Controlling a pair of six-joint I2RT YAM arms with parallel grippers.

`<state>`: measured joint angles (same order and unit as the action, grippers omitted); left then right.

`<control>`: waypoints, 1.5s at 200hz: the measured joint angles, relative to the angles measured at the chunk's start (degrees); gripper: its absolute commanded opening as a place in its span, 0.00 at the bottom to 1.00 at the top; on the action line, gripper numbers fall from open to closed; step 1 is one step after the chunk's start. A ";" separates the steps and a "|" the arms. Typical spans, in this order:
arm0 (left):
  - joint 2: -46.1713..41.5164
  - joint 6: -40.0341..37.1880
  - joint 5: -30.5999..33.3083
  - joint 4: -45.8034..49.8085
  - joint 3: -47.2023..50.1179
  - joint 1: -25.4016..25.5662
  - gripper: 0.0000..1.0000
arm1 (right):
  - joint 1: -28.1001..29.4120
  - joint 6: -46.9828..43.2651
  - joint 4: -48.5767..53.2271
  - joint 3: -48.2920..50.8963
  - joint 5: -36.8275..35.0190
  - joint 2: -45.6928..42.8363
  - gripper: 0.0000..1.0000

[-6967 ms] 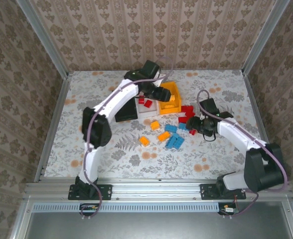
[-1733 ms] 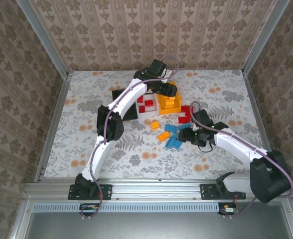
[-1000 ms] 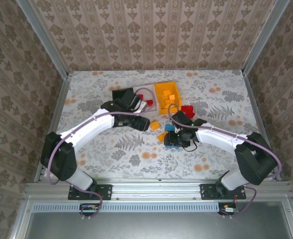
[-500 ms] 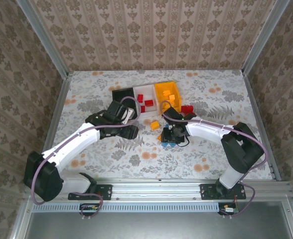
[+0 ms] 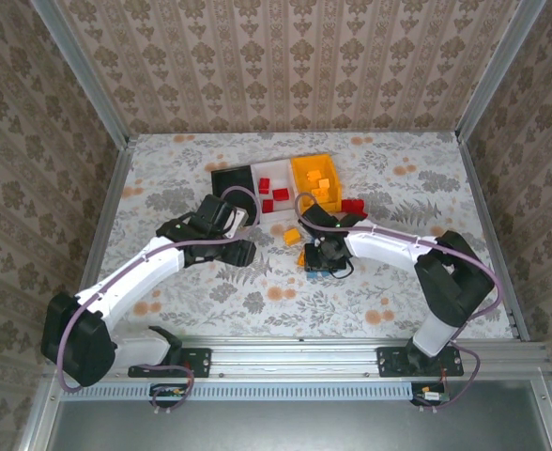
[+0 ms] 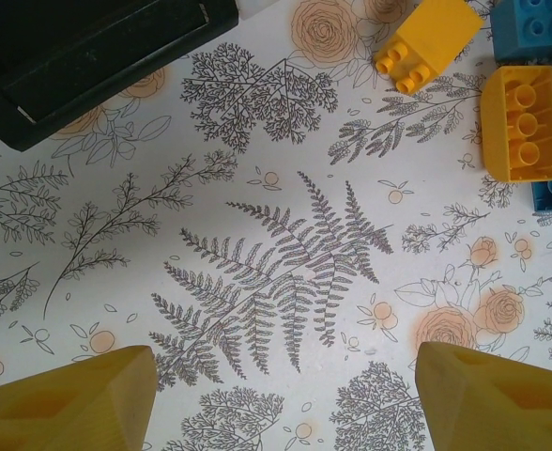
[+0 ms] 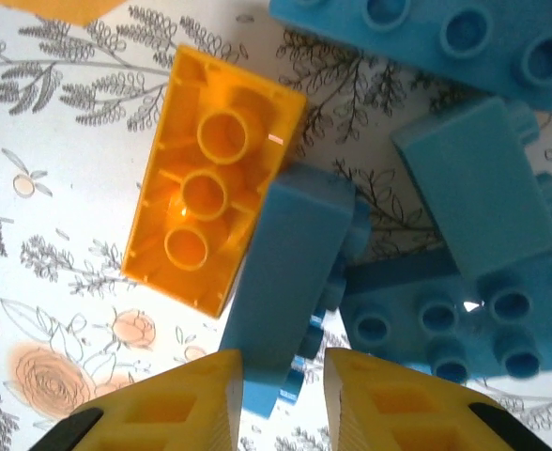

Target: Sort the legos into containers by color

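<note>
Fingers [image 7: 177, 413] of the right gripper [image 7: 281, 376] pinch a glossy oblong blue brick [image 7: 290, 263] — left gripper [image 6: 283, 376] spread.

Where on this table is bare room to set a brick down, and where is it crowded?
Free: the table's right stretch from the orange bin to the side rail, and the left strip beside the black bin. Crowded: before the bins, where the right gripper pinches a blue brick among loose legos.
</note>
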<state>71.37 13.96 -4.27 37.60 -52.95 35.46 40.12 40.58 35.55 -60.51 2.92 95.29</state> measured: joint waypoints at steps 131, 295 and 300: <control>-2.80 0.90 -0.42 -0.33 1.25 -0.76 0.75 | 1.20 -0.55 4.68 -4.61 -1.36 1.81 0.59; -7.15 0.98 -1.70 0.57 3.34 -4.04 0.75 | 1.88 -3.04 7.43 -9.11 -4.50 2.58 0.26; -7.15 1.03 -1.75 0.57 3.34 -4.15 0.75 | 1.95 -3.04 7.56 -9.42 -4.48 1.81 0.26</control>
<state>64.23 14.98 -6.02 38.17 -49.60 31.31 42.06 37.54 43.11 -69.93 -1.56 97.10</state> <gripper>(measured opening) 0.747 0.263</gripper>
